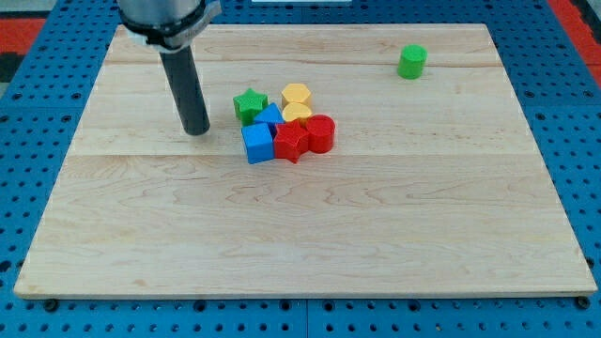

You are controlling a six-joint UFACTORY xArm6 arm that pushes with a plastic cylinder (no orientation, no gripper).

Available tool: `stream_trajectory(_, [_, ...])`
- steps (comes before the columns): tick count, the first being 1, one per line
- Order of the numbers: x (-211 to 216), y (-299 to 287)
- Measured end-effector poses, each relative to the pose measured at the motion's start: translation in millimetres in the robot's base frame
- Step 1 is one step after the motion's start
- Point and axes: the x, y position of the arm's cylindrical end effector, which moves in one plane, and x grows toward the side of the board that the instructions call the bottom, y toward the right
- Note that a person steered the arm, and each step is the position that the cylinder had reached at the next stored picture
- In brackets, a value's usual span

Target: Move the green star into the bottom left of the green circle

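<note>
Eight blocks are sitting on the wooden board (310, 244), and you are looking at seven of them bunched in one cluster. Nearest you, the blue cube (256, 144) and the red star (290, 142) are lying at the cluster's 6 o'clock edge, with the red cylinder (320, 133) at 4 o'clock. Behind them a blue triangle (269, 116) and two yellow blocks (297, 101) are pressing together. Your green star (249, 105) is sitting at the cluster's 10 o'clock, touching the blue triangle. My tip (196, 131), a bare rod holding nothing, is standing just at the star's 8 o'clock, apart from it. Farthest off, the green circle (411, 61) is waiting at 2 o'clock. Pushing straight across is likely dragging neighbours along; a glancing contact is risking spinning the star away.
</note>
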Motion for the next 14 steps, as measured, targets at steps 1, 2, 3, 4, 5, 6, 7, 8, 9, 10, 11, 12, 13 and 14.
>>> stream_trajectory(1, [3, 41])
stream_trajectory(2, [-11, 42])
stream_trajectory(3, [-52, 42])
stream_trajectory(4, [-95, 44])
stream_trajectory(5, [-101, 76])
stream_trajectory(6, [-95, 97])
stream_trajectory(7, [-81, 110])
stream_trajectory(8, [-82, 133])
stream_trajectory(9, [-94, 157])
stream_trajectory(10, [-109, 188])
stream_trajectory(11, [-110, 218])
stream_trajectory(12, [-110, 228])
stream_trajectory(13, [-110, 234])
stream_trajectory(14, [-106, 234])
